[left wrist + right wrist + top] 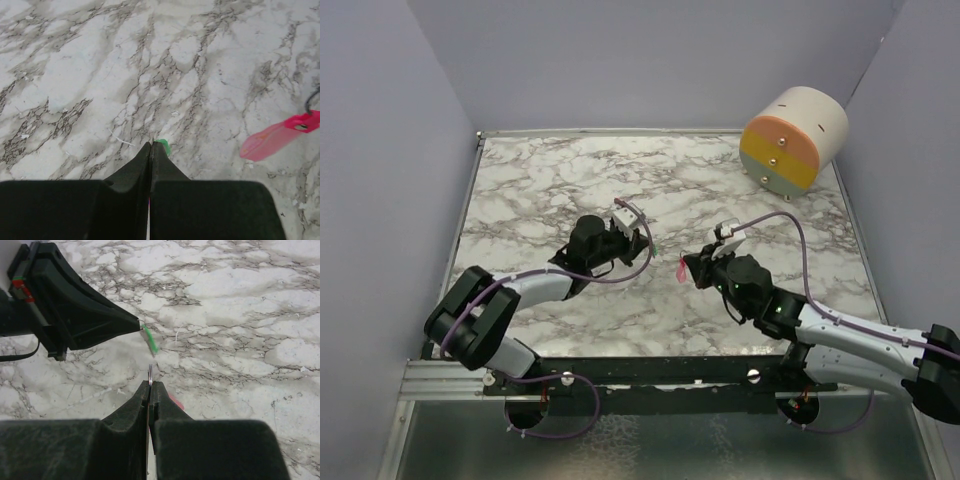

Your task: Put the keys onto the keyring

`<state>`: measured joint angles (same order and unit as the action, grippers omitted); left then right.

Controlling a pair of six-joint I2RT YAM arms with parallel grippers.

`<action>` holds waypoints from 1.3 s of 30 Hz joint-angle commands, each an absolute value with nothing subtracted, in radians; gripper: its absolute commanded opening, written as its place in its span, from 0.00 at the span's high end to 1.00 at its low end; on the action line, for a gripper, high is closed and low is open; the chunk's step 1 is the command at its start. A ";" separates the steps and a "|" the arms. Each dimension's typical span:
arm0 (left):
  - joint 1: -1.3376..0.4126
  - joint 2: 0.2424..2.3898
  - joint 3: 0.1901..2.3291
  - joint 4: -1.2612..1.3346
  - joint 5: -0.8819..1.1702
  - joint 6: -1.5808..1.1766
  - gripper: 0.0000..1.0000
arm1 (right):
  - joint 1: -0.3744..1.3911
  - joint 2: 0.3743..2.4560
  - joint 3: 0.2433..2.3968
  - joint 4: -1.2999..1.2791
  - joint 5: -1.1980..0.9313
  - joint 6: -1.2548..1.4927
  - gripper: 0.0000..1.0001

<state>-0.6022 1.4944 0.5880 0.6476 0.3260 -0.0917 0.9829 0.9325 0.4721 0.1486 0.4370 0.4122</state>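
Marble table [540,190] under everything, and a cream drum [800,135] with an orange-and-yellow face lies on its side way out past the right claw [149,383], toward the far right corner. Both arms reach in to the middle, so the left claw [151,146] and the right one point at each other, tips near but apart. Both are squeezed right down, fingers pressed flat together with no gap showing. The pink key [272,141], the longer one, hangs just under the right claw's tips. Its head end sits up against a thin dark loop, so it looks threaded on, but I can't say for sure. The green key [163,146] is pinched at the very tip of the left claw, and from the right wrist cam it slants down off that tip. Smallest bit is the ring [150,372], thin wire seen edge-on, clamped in the right claw and sticking out past its tips. The green key sits just ahead of it with a small gap between them.
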 commanded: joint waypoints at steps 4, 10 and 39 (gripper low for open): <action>-0.607 1.324 0.512 0.663 0.504 -0.009 1.00 | 0.989 0.970 0.528 0.122 0.369 0.372 0.99; -0.622 1.242 0.490 0.663 0.555 0.047 1.00 | 0.988 1.005 0.559 0.113 0.304 0.344 0.99; -0.717 1.198 0.489 0.619 0.560 0.183 1.00 | 0.988 1.061 0.609 0.104 0.285 0.353 0.99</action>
<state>-0.7029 1.2190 0.4923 0.6315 0.5537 0.1501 0.9829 1.0622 0.5846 0.1112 0.2977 0.3538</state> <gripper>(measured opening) 0.010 0.015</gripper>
